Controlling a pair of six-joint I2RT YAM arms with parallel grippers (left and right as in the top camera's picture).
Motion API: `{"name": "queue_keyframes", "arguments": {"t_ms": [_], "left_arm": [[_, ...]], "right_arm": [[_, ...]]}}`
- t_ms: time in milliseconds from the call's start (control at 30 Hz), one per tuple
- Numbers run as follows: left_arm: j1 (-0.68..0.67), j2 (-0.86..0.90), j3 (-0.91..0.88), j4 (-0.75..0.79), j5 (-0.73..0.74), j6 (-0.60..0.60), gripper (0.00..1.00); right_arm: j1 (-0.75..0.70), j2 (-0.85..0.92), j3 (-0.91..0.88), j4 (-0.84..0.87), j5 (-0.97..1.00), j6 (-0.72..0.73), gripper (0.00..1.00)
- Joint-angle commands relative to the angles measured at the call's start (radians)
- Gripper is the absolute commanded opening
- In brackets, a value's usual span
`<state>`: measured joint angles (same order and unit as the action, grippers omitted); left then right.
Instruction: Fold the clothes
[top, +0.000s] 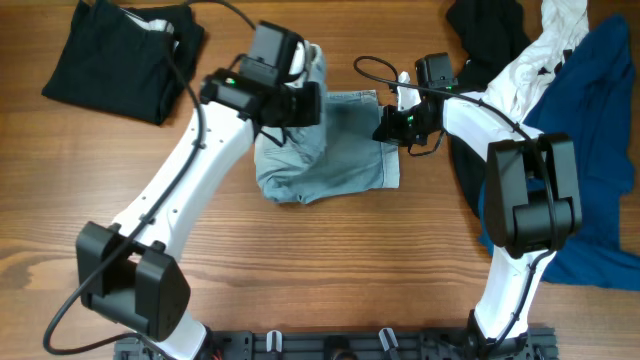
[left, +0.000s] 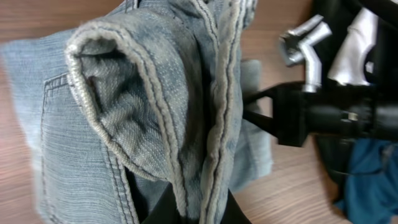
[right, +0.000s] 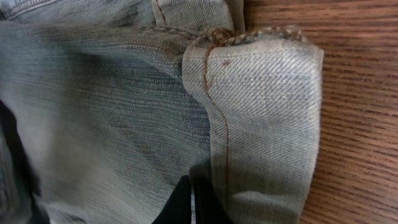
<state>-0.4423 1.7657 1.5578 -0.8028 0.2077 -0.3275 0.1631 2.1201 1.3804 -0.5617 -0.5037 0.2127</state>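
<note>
Pinched denim fills both wrist views. Left gripper (left: 186, 210) is clamped narrow on a doubled, stitched edge of the denim shorts (left: 155, 106), which it holds bunched and raised, cloth running straight down between its fingers. Right gripper (right: 191, 200) is closed tight too, on a hemmed leg corner of the shorts, low over the wood.

From overhead the shorts lie mid wooden table (top: 330, 270), partly folded, between the two arms. Left gripper is over their upper-left part, right gripper at their right edge.

My read of the step: carrying a layer across for a fold. To do it well:
- move both grips together at matched height, so the span between them stays taut with no twist
- land edge on edge, not short of it
- denim looks stiff and thick seams likely spring back, so set the layer flat before letting go
- risk: left pinch holds bunched seam and may drag the layer under it

Further out, count:
- denim shorts: 1
- black garment: 2, folded black garment (top: 120, 55) far left, heaped black garment (top: 490, 35) far right
- white garment (top: 540, 55): 1
- deep-blue garment (top: 600, 150): 1; the last three are piled touching
- arms: 2, grippers: 2
</note>
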Motion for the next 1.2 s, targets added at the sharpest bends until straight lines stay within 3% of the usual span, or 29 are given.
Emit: {"name": "queue_keyframes", "arguments": {"t_ms": [0,300,367,433,500,567,767,900,1167], "left_arm": [[-0.046,0.033,0.019,0.019,0.046,-0.095,0.06],[-0.071,0.066,0.019,0.038,0.046,-0.160,0.12],[-0.071,0.066,0.019,0.051,0.046,-0.161,0.21],[-0.072,0.066,0.019,0.059,0.046,-0.161,0.38],[-0.072,0.066,0.019,0.063,0.046,-0.160,0.82],[-0.072,0.066,0.019,0.067,0.046,-0.160,1.00],[-0.070,0.066,0.019,0.102,0.045,-0.160,1.00],[-0.059,0.066,0.019,0.115,0.035,-0.160,1.00],[-0.003,0.066,0.019,0.092,0.035,-0.159,1.00]], "right_arm": [[-0.001,-0.016,-0.019,-0.002,0.040,0.010,0.04],[-0.001,-0.016,-0.019,0.000,0.052,0.026,0.04],[-0.001,-0.016,-0.019,0.001,0.052,0.026,0.04],[-0.001,-0.016,-0.019,0.001,0.052,0.026,0.05],[-0.001,-0.016,-0.019,0.000,0.052,0.026,0.04],[-0.001,-0.016,-0.019,0.001,0.052,0.026,0.04],[-0.002,-0.016,-0.019,0.004,0.033,0.035,0.05],[-0.034,-0.024,0.000,0.023,-0.134,0.034,0.04],[-0.145,-0.172,0.071,-0.005,-0.214,0.029,0.33]]}}
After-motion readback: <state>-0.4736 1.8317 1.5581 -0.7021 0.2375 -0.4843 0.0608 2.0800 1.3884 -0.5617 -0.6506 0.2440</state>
